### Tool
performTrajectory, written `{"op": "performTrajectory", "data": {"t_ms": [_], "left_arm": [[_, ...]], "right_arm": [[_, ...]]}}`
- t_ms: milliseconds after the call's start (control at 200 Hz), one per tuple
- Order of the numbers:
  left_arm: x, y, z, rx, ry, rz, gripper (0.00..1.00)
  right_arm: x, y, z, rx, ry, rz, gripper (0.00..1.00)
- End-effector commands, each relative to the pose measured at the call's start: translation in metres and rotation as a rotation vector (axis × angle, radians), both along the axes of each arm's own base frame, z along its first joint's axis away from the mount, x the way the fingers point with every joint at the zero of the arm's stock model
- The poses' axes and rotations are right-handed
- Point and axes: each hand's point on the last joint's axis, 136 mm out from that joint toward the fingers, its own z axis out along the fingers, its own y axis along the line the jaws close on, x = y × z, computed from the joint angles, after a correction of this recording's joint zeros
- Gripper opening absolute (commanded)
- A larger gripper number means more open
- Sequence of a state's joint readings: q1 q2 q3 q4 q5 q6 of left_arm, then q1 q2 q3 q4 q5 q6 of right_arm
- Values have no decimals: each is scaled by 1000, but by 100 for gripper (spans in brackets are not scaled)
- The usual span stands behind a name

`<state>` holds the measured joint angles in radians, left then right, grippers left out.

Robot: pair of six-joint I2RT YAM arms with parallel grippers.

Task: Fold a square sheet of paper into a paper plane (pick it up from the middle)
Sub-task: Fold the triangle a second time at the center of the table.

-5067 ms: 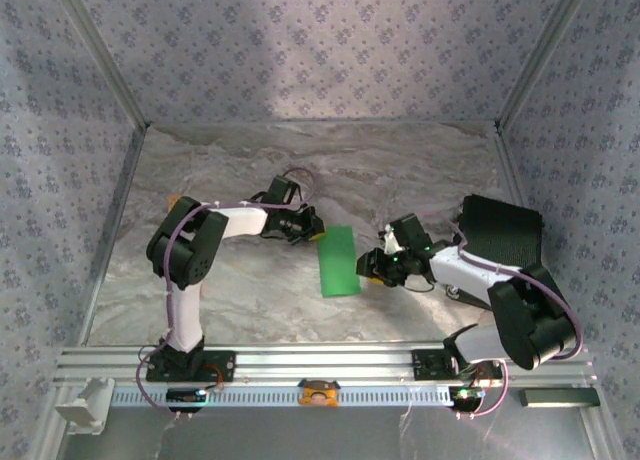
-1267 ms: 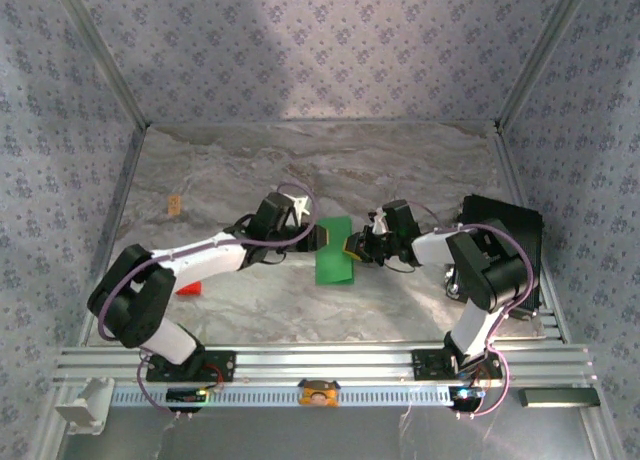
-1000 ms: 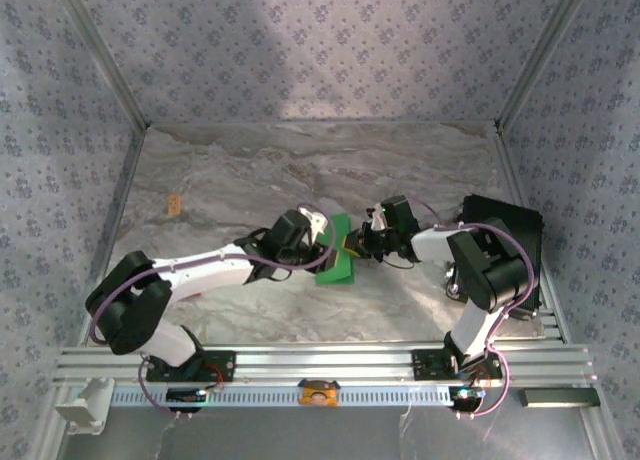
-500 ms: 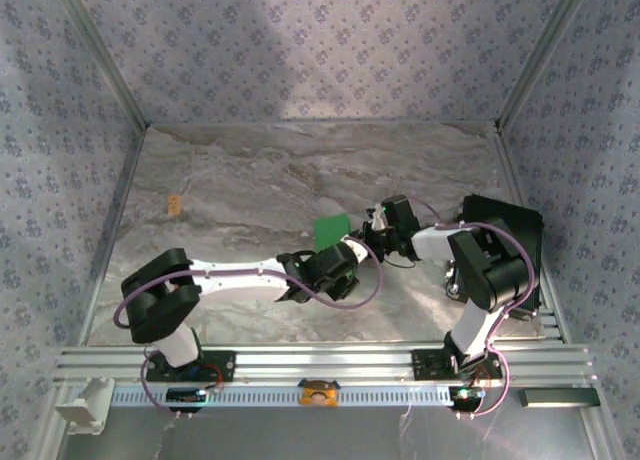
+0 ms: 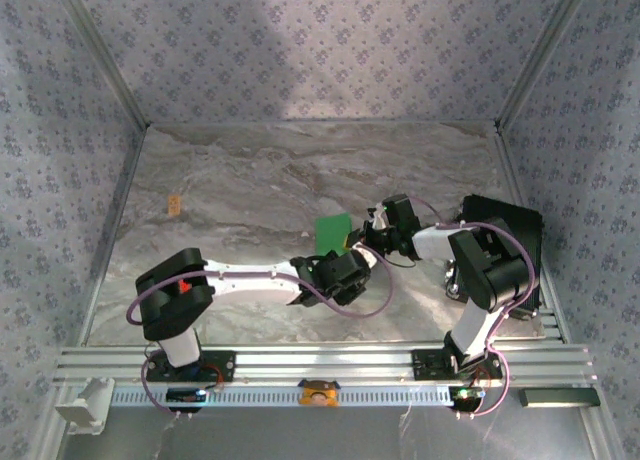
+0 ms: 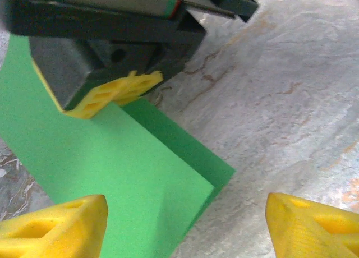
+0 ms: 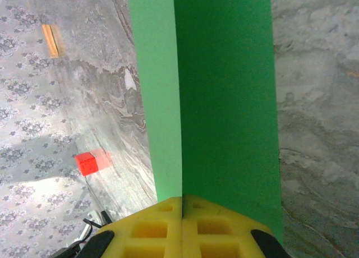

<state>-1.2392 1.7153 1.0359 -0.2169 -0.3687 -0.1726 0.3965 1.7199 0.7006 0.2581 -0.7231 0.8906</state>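
The square sheet of paper (image 5: 331, 231) is bright green and folded over into two layers. My right gripper (image 5: 363, 242) is shut on its right edge, yellow pads pressed together over the paper (image 7: 224, 90) in the right wrist view (image 7: 182, 221). My left gripper (image 5: 346, 272) sits just in front of the sheet, near the table's middle, and is open. In the left wrist view its fingertips (image 6: 56, 224) stand wide apart around the paper's corner (image 6: 118, 174), with nothing between them (image 6: 185, 230). One yellow finger of the right gripper (image 6: 112, 92) rests on the sheet there.
A small red block (image 7: 86, 163) lies on the marble table (image 5: 250, 180) to the left. A little orange piece (image 5: 173, 204) sits at the far left. A black box (image 5: 505, 235) stands at the right, behind my right arm.
My left arm has swung right and toward the near edge, coming in front of the paper, and its jaws have opened wider. My right gripper has closed on the sheet.
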Motion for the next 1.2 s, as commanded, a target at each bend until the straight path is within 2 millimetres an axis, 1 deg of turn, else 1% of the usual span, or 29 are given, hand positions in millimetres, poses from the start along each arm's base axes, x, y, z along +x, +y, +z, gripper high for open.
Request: {"op": "performTrajectory", "data": {"t_ms": [0,90,325,390,490,715,804,914,1054,1104,1159,1194], "left_arm": [[1,0,3,15,-27,8,76],[8,4,-2,58,-58,29,76],[19,11,-2,91,-125,78,77],[21,11,-1,88,-136,80,75],[22,8,0,79,-138,78,69],[21,5,2,66,-135,74,49],[21,6,1,68,-138,75,39],[21,7,-1,72,-134,76,23],[21,6,-2,70,-126,72,11],[20,5,-1,62,-116,70,7],[20,5,-1,44,-93,71,4],[20,3,1,24,-68,71,2]], "right_arm": [[2,1,3,14,-1,13,7],[1,1,2,14,-1,13,7],[0,1,0,13,0,12,7],[0,0,-1,10,1,9,8],[-2,-1,-1,9,4,11,8],[-2,-1,-1,7,6,15,8],[-1,-2,-1,4,4,12,9],[-2,-1,-1,4,3,14,10],[-1,-4,1,1,-2,5,13],[-1,-5,1,-5,-4,3,15],[0,-10,2,-20,-7,-14,23],[0,-15,3,-31,-11,-28,26]]}}
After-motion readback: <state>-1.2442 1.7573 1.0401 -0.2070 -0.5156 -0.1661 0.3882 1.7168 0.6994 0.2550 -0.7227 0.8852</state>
